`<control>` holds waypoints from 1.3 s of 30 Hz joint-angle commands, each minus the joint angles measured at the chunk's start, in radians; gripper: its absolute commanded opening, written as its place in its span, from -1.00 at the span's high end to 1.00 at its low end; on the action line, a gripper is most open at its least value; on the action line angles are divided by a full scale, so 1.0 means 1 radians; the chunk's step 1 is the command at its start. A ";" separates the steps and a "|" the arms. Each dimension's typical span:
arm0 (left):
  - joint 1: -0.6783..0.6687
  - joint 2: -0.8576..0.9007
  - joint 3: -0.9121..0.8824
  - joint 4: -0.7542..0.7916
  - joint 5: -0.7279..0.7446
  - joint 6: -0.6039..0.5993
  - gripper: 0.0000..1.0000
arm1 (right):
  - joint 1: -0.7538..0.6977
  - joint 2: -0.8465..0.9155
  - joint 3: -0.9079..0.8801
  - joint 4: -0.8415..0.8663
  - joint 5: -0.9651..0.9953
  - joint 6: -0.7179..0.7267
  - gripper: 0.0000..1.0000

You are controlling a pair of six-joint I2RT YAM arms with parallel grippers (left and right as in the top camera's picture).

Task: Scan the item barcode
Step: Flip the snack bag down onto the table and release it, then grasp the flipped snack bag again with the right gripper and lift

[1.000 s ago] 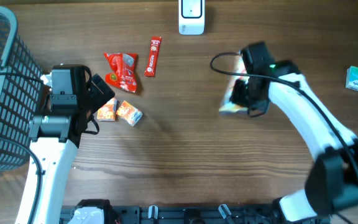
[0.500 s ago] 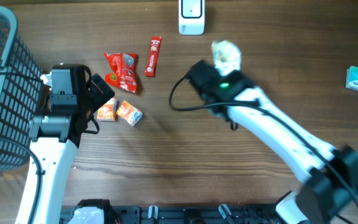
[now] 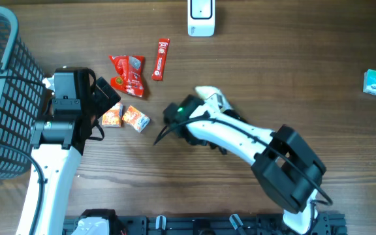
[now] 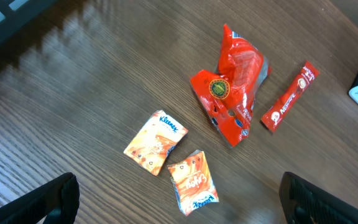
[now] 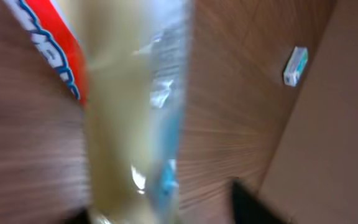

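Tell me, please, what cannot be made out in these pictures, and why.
- Right gripper: open or shut is unclear. Overhead, its own wrist covers the jaws, and the right wrist view is blurred.
- Pale plastic packet: print and barcode are unreadable because the right wrist view is blurred.
- White scanner: cut off by the top edge of the overhead view.
- Small teal box: lettering too small in the overhead view.

On the wooden table [image 4: 104, 93] a crumpled red pouch [image 4: 232, 87] lies beside a red stick sachet [image 4: 289, 96], near an orange Kleenex pack [image 4: 155, 142] and a second orange pack [image 4: 193, 182].
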 commanded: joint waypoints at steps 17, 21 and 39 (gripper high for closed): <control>-0.002 -0.001 0.006 -0.004 -0.005 0.015 -1.00 | -0.435 -0.173 0.372 -0.017 -0.955 -0.571 -1.00; -0.002 -0.001 0.006 -0.004 -0.005 0.015 -1.00 | -0.472 -0.173 0.234 0.068 -1.038 -0.655 -1.00; -0.002 -0.001 0.006 -0.004 -0.005 0.015 -1.00 | -0.365 -0.166 -0.330 0.588 -0.782 -0.446 -0.99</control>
